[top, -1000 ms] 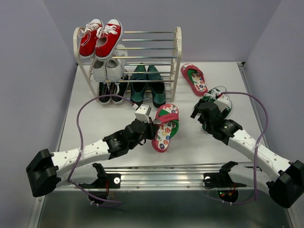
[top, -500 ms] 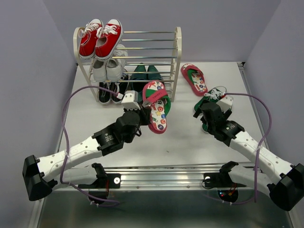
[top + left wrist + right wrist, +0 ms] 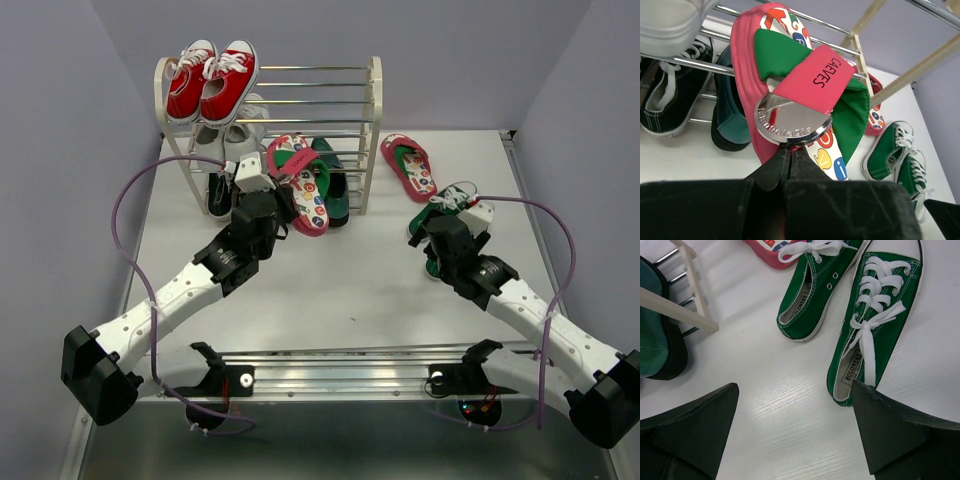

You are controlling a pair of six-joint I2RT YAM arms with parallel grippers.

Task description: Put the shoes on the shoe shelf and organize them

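Pink flip-flop (image 3: 310, 200) | left wrist: jaws pinching | top: at shoe shelf (image 3: 375, 100)

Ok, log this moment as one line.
left gripper: shut on flip-flop, at shoe shelf front | right gripper: open, by green sneakers | second flip-flop: on table right of shelf

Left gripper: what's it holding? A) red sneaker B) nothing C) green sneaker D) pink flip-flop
D: in the left wrist view the left gripper is shut on the pink flip-flop at its strap, in front of the shoe shelf.
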